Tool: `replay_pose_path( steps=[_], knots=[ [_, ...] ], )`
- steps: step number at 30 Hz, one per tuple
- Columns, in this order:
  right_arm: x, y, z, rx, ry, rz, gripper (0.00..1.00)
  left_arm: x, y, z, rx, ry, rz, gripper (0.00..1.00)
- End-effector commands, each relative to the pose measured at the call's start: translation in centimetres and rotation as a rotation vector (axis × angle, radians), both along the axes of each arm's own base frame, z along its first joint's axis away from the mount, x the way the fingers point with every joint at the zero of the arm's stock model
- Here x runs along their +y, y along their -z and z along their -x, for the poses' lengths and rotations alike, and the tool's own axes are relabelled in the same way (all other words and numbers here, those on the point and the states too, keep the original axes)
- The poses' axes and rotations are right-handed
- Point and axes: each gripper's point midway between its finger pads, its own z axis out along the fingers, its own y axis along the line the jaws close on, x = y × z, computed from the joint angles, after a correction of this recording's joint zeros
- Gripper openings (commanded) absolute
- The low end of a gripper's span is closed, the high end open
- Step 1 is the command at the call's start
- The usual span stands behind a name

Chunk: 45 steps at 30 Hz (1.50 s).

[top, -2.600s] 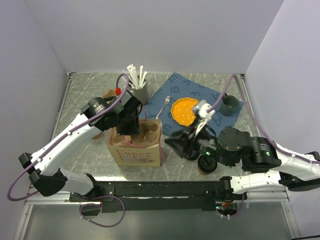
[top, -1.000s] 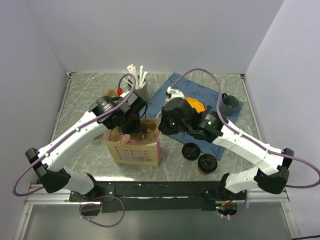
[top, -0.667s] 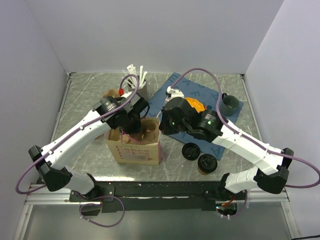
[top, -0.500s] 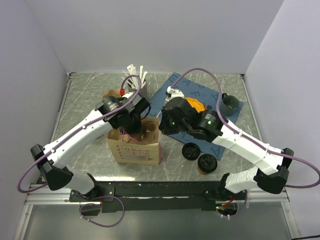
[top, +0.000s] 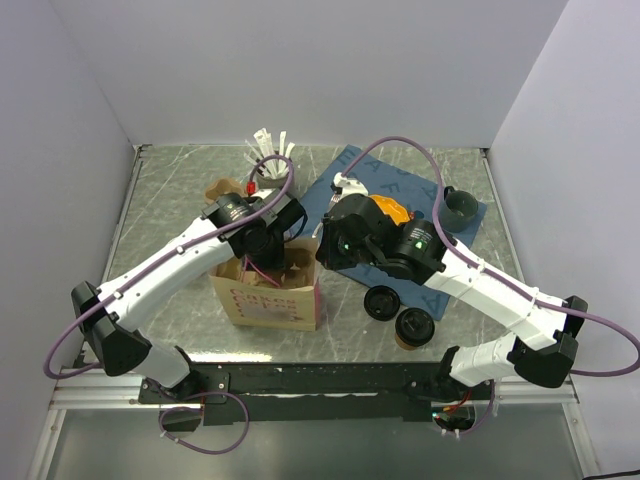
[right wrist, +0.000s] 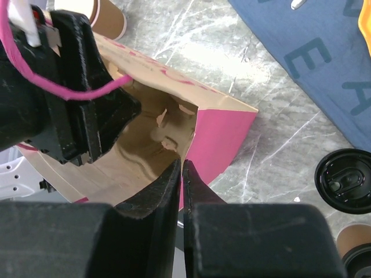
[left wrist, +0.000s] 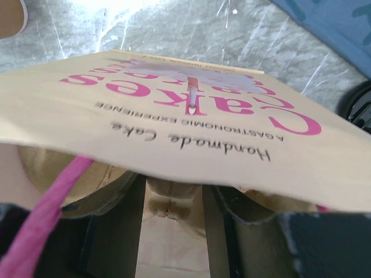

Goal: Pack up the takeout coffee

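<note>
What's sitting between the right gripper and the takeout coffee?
A loose flat black lid lies between the right gripper, shut on the rim of the paper bag, and the takeout coffee. The top view shows it best.

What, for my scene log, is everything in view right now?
paper bag: one, kraft with pink lettering, near centre of table, mouth open
takeout coffee: one, kraft cup with black lid, right of the bag, near edge
loose lid: one, black, beside the coffee
lidless cup: one, kraft, behind the bag
white sticks: a bunch, white, upright at far centre
cloth: one, blue with letters, far right
orange dish: one, orange, on the cloth, partly hidden by the right arm
dark mug: one, dark, on the cloth's right corner
table: one, grey marbled
left gripper: black, jaws apart, in the bag's mouth
right gripper: black, pinched on the bag's rim
</note>
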Motion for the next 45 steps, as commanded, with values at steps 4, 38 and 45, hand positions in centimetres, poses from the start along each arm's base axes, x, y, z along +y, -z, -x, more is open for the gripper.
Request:
replay_pose_path(
  steps=[4, 38, 45],
  knots=[
    [0.4, -1.5, -0.6, -0.039, 0.011, -0.054, 0.13, 0.2, -0.3, 1.1, 0.026, 0.045, 0.005, 0.57],
    [-1.4, -0.4, -1.7, -0.060, 0.065, 0.057, 0.00, 0.3, -9.3, 1.4, -0.074, 0.144, 0.324, 0.97],
    [-0.5, -1.2, -1.8, -0.071, 0.052, 0.005, 0.00, 0.9, -8.7, 2.1, 0.002, 0.152, 0.391, 0.97]
  ],
)
